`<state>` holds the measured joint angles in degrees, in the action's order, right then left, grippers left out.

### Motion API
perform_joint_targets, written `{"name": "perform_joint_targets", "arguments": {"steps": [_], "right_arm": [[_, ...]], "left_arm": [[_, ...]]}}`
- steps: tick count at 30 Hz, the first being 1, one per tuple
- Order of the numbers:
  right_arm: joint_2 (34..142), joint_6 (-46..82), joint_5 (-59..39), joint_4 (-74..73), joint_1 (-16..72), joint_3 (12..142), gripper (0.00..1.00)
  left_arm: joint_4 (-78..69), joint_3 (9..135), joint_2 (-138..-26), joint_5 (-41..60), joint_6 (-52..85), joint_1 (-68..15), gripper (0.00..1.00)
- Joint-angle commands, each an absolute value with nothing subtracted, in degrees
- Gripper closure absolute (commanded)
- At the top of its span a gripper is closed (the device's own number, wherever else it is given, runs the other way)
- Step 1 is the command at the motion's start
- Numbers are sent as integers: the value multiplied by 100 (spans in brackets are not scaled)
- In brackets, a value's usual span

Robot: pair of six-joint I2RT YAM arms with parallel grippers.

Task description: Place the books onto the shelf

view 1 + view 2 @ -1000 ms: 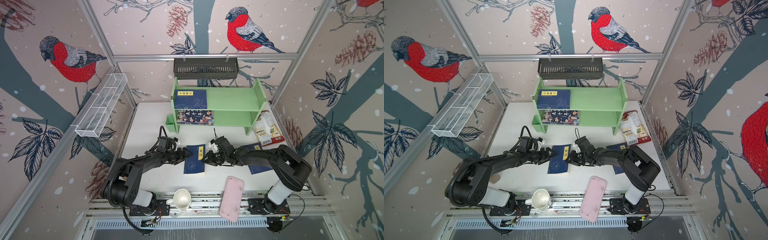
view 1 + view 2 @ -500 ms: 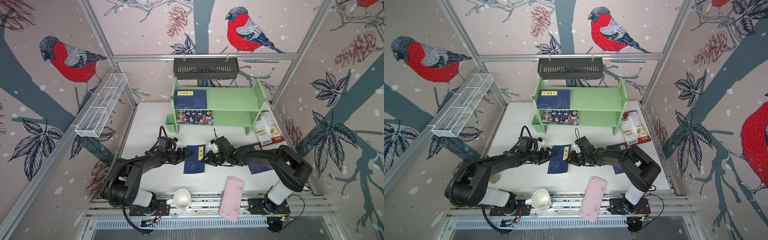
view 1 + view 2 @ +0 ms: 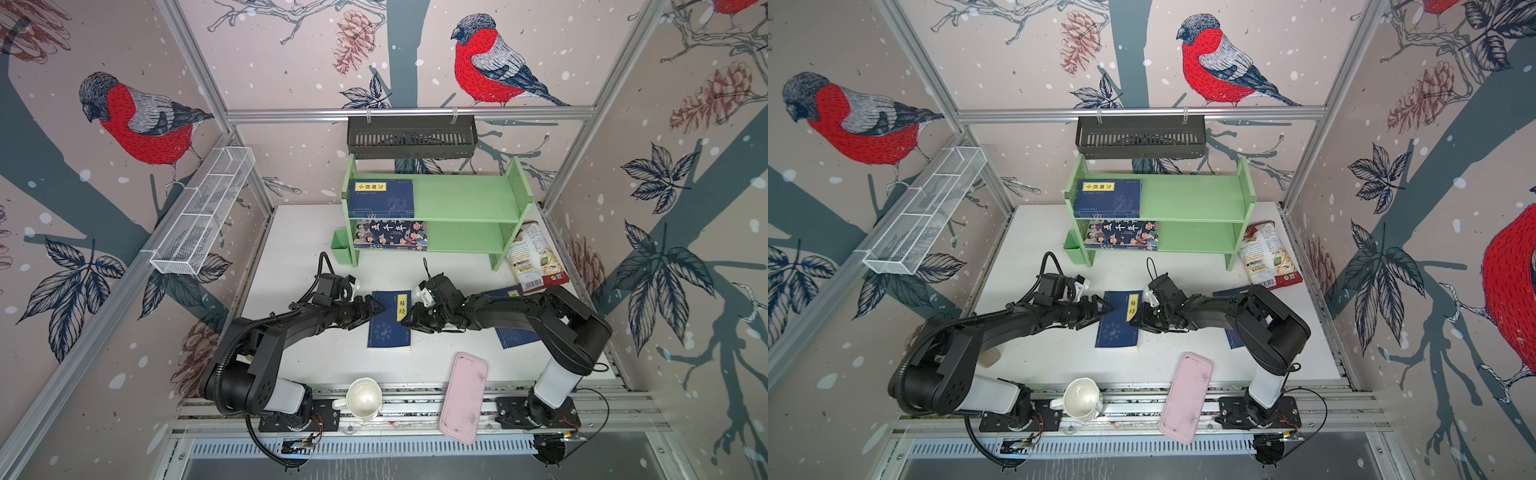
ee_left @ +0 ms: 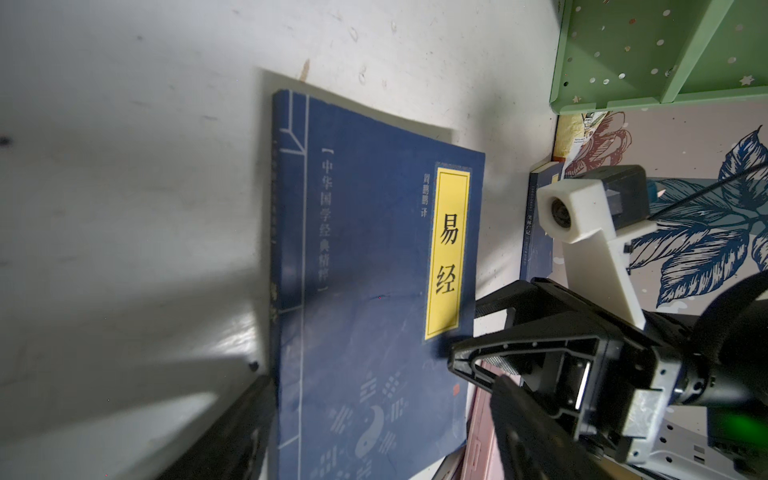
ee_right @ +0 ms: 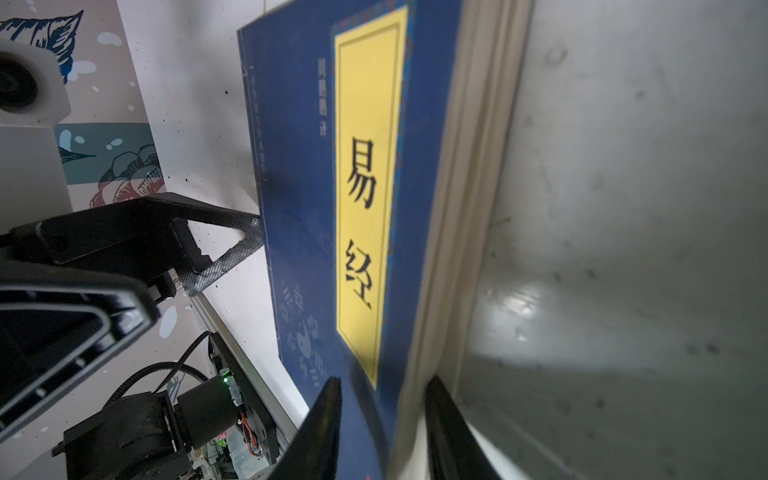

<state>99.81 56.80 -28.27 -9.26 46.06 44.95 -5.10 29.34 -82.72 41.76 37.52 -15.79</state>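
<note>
my left claw (image 3: pixel 376 309) stands open at the spine of the book (image 3: pixel 388 332); my right claw (image 3: pixel 409 319) is closing on its opposite page edge.

A pink tray (image 3: pixel 463 397), white mug (image 3: pixel 365 400) and snack bag (image 3: pixel 534 257) lie well apart.

I am working over a white table (image 3: pixel 299 249), facing a navy-blue book (image 3: pixel 388 332) that is showing a yellow label with black characters and a pale trigram pattern. The light green shelf (image 3: pixel 465 199) is displaying a second navy-blue book (image 3: pixel 381 203), yellow-labelled too, and a dark cartoon-figure book (image 3: pixel 390 235) with white characters. A pink tray (image 3: pixel 463 397) is echoing the pinkish walls (image 3: pixel 291 62), which are showing red-breasted birds.
</note>
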Motion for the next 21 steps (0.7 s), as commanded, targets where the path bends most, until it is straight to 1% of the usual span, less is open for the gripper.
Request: {"name": "perform_joint_targets", "arguments": {"steps": [1,3,4,6,7,13,21], "right_arm": [[9967,5610,-2746,-1019,4635,4544,74],[9928,5608,-2713,-974,4635,4553,88],[9907,5599,-2699,-943,4632,4557,92],[9875,5576,-2690,-902,4633,4561,93],[9864,5568,-2690,-888,4632,4561,96],[9667,5364,-2725,-678,4607,4591,98],[8971,4804,-3177,-203,4537,4734,99]], "left_arm": [[-576,2927,-8244,4201,3778,-1590,19],[-575,2927,-8244,4201,3772,-1590,18],[-582,2927,-8243,4201,3777,-1591,18],[-585,2922,-8232,4201,3776,-1590,18],[-581,2927,-8229,4201,3777,-1586,18],[-428,2986,-7961,4099,3610,-1575,18],[35,3223,-7002,4195,3186,-1222,18]]}}
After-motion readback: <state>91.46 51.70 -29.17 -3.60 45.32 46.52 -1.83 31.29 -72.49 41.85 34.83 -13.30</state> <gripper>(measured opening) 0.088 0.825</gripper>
